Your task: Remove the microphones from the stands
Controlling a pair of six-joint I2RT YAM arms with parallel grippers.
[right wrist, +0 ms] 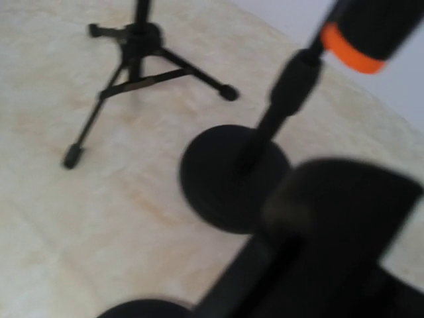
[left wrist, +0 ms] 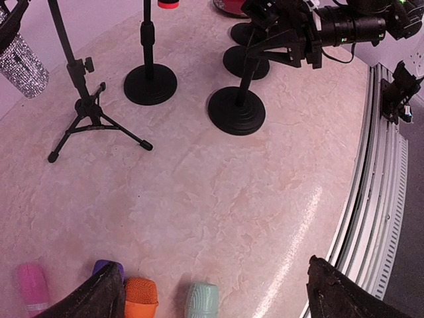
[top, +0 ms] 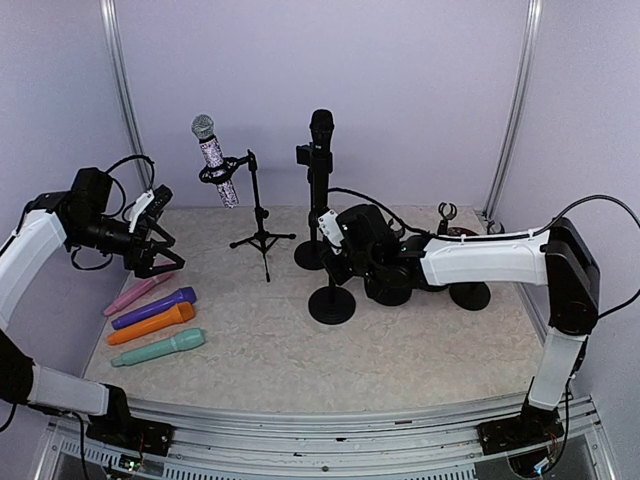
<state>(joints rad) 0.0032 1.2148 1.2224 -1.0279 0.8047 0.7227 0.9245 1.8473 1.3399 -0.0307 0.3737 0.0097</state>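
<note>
Blur smears the right wrist view, and dark claw parts fill its lower right. Only an orange band [right wrist: 350,48] on the black microphone [top: 321,130] shows there, with the head cut off. That microphone stands upright in the clip of the tall stand [top: 318,190] at the back of the bench [top: 300,360], the stand's base partly hidden behind the right claw [top: 336,252]. Whether that claw is spread or closed cannot be told; it sits at the pole of a short round-based stand [top: 332,303]. Open bench lies at near centre. A glitter microphone [top: 213,160] tilts on a tripod [top: 262,240] further left. The right arm stretches low across from the right edge. The left arm, raised, holds the left claw [top: 155,255] spread wide above four coloured microphones [top: 152,324] by the left edge.
</note>
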